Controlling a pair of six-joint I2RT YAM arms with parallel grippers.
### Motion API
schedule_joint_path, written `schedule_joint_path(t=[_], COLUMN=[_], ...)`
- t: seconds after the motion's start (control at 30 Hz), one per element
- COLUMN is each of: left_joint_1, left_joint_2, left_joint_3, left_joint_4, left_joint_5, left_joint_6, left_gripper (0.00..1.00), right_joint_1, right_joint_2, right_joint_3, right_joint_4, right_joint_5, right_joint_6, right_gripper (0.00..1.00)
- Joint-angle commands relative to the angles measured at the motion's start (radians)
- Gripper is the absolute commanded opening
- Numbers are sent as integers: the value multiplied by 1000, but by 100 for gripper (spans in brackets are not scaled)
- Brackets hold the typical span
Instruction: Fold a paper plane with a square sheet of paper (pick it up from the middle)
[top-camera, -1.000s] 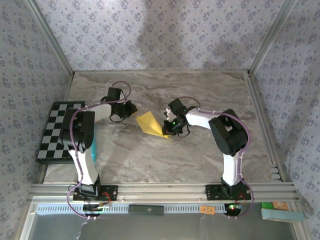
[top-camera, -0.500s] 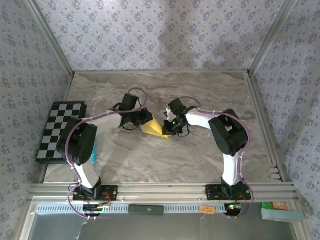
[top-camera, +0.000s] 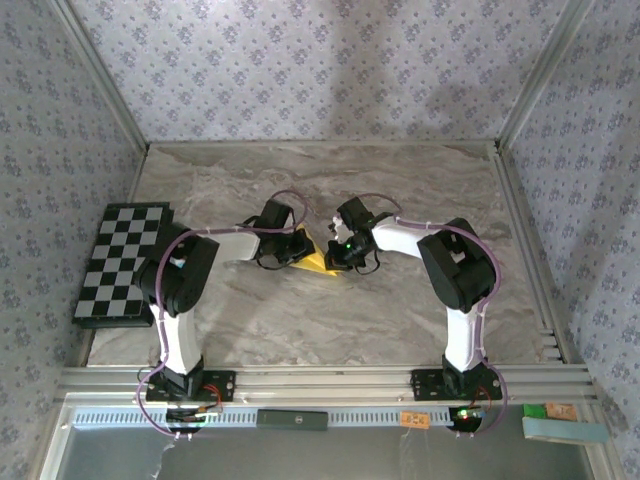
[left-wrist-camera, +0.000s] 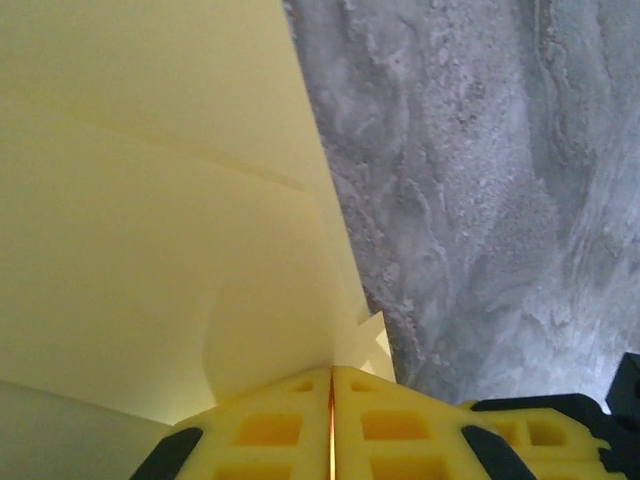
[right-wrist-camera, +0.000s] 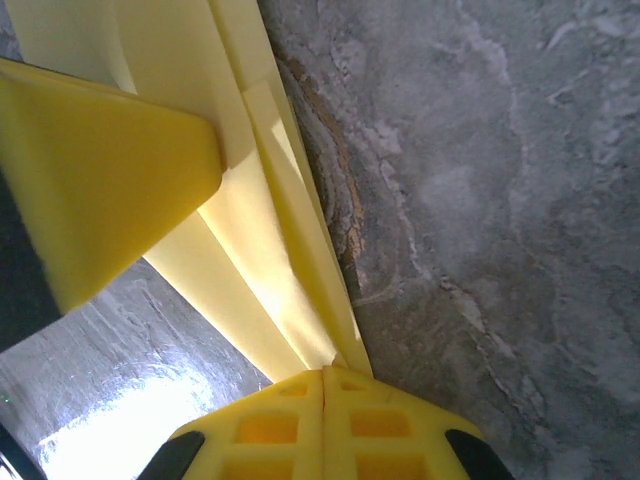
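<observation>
The square sheet of paper (top-camera: 318, 263) is now a creased, pointed yellow shape at mid-table, held by the right gripper and pressed by the shut left one. My left gripper (top-camera: 297, 247) covers its left part. In the left wrist view the left gripper (left-wrist-camera: 332, 372) is shut, and the paper (left-wrist-camera: 150, 200) lies under its fingertips. From the right, my right gripper (top-camera: 340, 258) is shut on the paper's tip. In the right wrist view the right gripper (right-wrist-camera: 323, 374) pinches the folded layers (right-wrist-camera: 270, 250). A yellow left finger (right-wrist-camera: 100, 170) presses on the paper just beyond.
A black-and-white checkered board (top-camera: 120, 260) lies at the table's left edge. Patterned walls (top-camera: 320, 70) close in the back and both sides. A metal rail (top-camera: 320, 380) runs along the near edge, with a teal item (top-camera: 565, 428) beyond it at the right.
My left arm has swung right from beside the checkered board onto the paper, and its shut gripper presses on it. The right gripper has stayed shut on the paper's tip.
</observation>
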Motion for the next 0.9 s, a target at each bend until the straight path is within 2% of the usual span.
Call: schedule_joint_path(t=[0.0, 0.47, 0.7, 0.87], left_joint_1=[30, 210, 226, 224], left_joint_2=[32, 120, 150, 152], left_joint_3=[-8, 52, 74, 69], left_joint_4=[-10, -34, -77, -99], left_joint_5=[-27, 41, 48, 41], left_joint_6=[35, 162, 176, 175], left_gripper=[9, 10, 8, 8], right_joint_1=[-22, -35, -35, -20], right_joint_2=[65, 61, 11, -61], right_joint_3=[-58, -67, -50, 54], right_joint_4=[-144, -158, -87, -20], right_joint_5=[123, 128, 36, -57], right_joint_6=[1, -12, -25, -52], right_gripper=[4, 3, 4, 5])
